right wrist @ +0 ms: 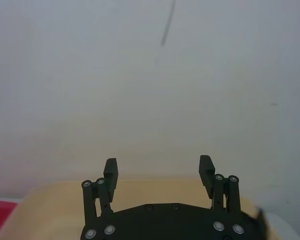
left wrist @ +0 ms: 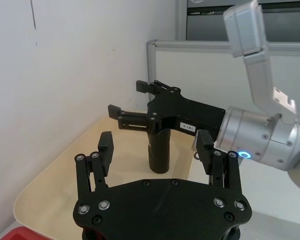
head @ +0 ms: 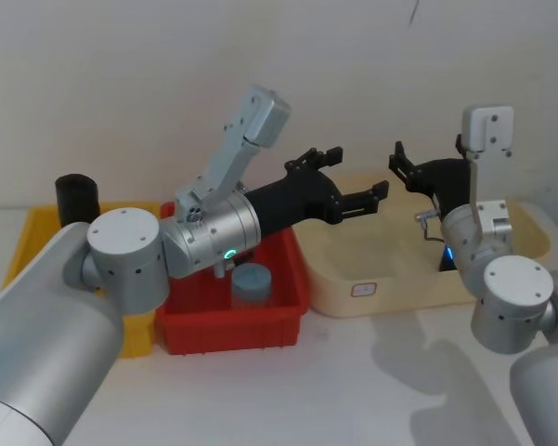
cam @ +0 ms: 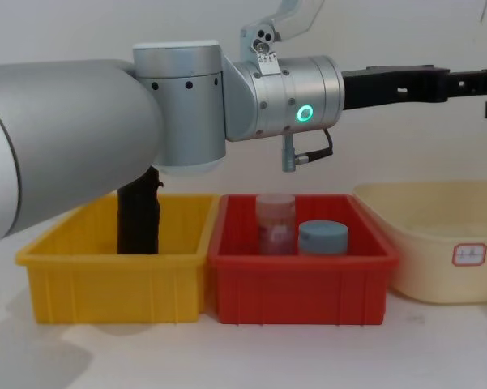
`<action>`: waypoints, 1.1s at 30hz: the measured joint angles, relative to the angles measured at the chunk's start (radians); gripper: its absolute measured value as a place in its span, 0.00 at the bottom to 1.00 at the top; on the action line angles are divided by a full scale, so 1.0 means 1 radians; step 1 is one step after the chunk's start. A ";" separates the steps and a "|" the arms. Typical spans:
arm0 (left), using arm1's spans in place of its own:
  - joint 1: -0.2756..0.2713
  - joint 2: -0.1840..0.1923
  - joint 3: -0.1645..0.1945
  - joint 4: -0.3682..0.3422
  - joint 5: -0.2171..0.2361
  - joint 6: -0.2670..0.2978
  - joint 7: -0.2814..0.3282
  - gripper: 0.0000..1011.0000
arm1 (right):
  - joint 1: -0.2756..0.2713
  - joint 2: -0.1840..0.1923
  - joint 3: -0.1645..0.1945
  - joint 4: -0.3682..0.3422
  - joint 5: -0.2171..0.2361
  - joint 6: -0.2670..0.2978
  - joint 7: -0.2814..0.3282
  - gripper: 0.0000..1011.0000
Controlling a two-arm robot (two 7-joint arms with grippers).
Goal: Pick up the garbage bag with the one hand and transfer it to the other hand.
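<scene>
Over the beige plastic tub (head: 418, 290), two claws gaping and nothing gripped!
The left gripper (head: 357, 175), a black fork on a silver wrist, faces the right gripper (right wrist: 157, 165), both spread wide and empty. The garbage bag (left wrist: 159, 150), a smooth matte black roll, stands upright in the tub, its top hidden behind the right gripper. The danger, I'd say: one finger clips it first and it topples, or the two forks clash in that tight space.

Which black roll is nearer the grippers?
The smooth roll in the beige tray, by the right gripper; the bumpy roll stands in the yellow bin.
</scene>
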 joint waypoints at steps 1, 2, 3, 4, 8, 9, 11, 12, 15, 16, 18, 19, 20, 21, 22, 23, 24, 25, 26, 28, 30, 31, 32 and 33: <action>0.000 0.000 0.000 0.000 0.000 0.000 0.000 0.99 | -0.003 0.000 -0.002 -0.005 0.000 0.000 0.003 0.99; 0.002 0.002 0.000 -0.004 0.000 0.000 0.002 0.99 | -0.006 0.000 -0.004 -0.010 0.000 0.000 0.008 0.99; 0.003 0.003 0.000 -0.007 0.001 0.000 0.005 0.99 | -0.012 0.000 -0.008 -0.020 -0.001 0.001 0.015 0.99; 0.006 0.004 0.000 -0.012 0.001 0.000 0.008 0.99 | -0.014 0.000 -0.010 -0.023 -0.002 0.002 0.018 0.99; 0.020 0.016 0.001 -0.042 0.011 -0.013 0.033 0.99 | -0.024 0.003 -0.019 -0.042 -0.008 0.014 0.033 0.99; 0.024 0.019 0.001 -0.051 0.013 -0.016 0.038 0.99 | -0.026 0.004 -0.021 -0.045 -0.010 0.019 0.036 0.99; 0.030 0.024 0.001 -0.065 0.019 -0.024 0.048 0.99 | -0.030 0.007 -0.027 -0.052 -0.016 0.031 0.044 0.99; 0.038 0.031 0.001 -0.083 0.024 -0.031 0.057 0.99 | -0.032 0.008 -0.029 -0.054 -0.018 0.035 0.047 0.99; 0.049 0.041 0.001 -0.110 0.035 -0.042 0.074 0.99 | -0.036 0.012 -0.037 -0.059 -0.027 0.055 0.060 0.99; 0.055 0.046 0.001 -0.123 0.039 -0.046 0.079 0.99 | -0.037 0.013 -0.040 -0.061 -0.029 0.059 0.063 0.99; 0.072 0.061 0.000 -0.158 0.052 -0.056 0.099 0.99 | -0.039 0.014 -0.045 -0.063 -0.033 0.067 0.070 0.99; 0.078 0.066 -0.001 -0.175 0.056 -0.059 0.106 0.99 | -0.041 0.015 -0.054 -0.066 -0.039 0.078 0.081 0.99; 0.092 0.077 -0.003 -0.202 0.066 -0.064 0.120 0.99 | -0.042 0.016 -0.057 -0.066 -0.040 0.083 0.086 0.99; 0.105 0.089 -0.006 -0.232 0.078 -0.069 0.138 0.99 | -0.043 0.015 -0.060 -0.067 -0.041 0.085 0.088 0.99; 0.115 0.097 -0.008 -0.252 0.083 -0.071 0.145 0.99 | -0.044 0.015 -0.062 -0.068 -0.043 0.089 0.093 0.99; 0.120 0.101 -0.009 -0.262 0.089 -0.072 0.153 0.99 | -0.045 0.015 -0.066 -0.070 -0.044 0.092 0.097 0.99; 0.128 0.107 -0.011 -0.277 0.094 -0.073 0.162 0.99 | -0.046 0.015 -0.070 -0.072 -0.046 0.098 0.105 0.99; 0.139 0.115 -0.013 -0.298 0.101 -0.074 0.172 0.99 | -0.047 0.015 -0.073 -0.073 -0.047 0.100 0.109 0.99; 0.156 0.128 -0.018 -0.329 0.111 -0.075 0.190 0.99 | -0.049 0.015 -0.077 -0.076 -0.048 0.106 0.119 0.99; 0.176 0.143 -0.024 -0.364 0.121 -0.075 0.207 0.99 | -0.051 0.015 -0.082 -0.079 -0.048 0.111 0.128 0.99; 0.204 0.162 -0.033 -0.405 0.136 -0.075 0.234 0.99 | -0.052 0.014 -0.088 -0.083 -0.049 0.115 0.138 0.99; 0.214 0.169 -0.036 -0.426 0.142 -0.075 0.245 0.99 | -0.054 0.013 -0.093 -0.087 -0.049 0.120 0.150 0.99; 0.237 0.182 -0.043 -0.460 0.151 -0.075 0.263 0.99 | -0.057 0.012 -0.099 -0.092 -0.048 0.123 0.161 0.99; 0.247 0.188 -0.047 -0.474 0.156 -0.075 0.273 0.99 | -0.057 0.012 -0.099 -0.092 -0.048 0.123 0.161 0.99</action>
